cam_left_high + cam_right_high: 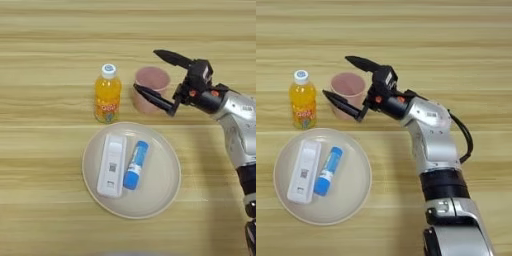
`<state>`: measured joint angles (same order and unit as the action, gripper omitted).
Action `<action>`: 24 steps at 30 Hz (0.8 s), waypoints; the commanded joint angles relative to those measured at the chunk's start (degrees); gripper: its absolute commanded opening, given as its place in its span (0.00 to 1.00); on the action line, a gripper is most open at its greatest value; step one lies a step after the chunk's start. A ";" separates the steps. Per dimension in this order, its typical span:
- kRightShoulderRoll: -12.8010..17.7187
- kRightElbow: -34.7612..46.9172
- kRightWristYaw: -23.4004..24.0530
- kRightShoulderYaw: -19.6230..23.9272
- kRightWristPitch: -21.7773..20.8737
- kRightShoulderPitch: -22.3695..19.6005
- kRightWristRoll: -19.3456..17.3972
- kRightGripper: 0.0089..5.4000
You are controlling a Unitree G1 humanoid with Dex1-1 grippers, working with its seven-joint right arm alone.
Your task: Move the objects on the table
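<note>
Plate: round and beige, near the table's front edge, about the middle.
Device: white, lies on the plate's left half.
Tube: blue, lies on the plate just right of the device.
Bottle: orange juice, white cap, stands upright just past the plate's far left rim.
Cup: pink, upright, just right of the bottle.
Gripper: comes in from the right; its two black fingers are spread wide, one in front of the cup and one behind it. I cannot tell if they touch the cup.
</note>
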<state>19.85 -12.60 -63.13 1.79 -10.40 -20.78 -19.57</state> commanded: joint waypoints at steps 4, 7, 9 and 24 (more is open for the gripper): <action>5.05 8.76 -1.94 -0.08 3.36 1.21 -1.19 1.00; 6.50 10.65 -3.97 -1.06 4.56 2.81 -0.95 1.00; 7.22 11.25 -4.89 -1.63 5.04 3.35 -0.68 1.00; 13.38 7.66 -12.82 -5.87 3.98 0.48 4.51 1.00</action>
<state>31.08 -6.56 -76.97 -4.63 -5.64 -16.27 -15.05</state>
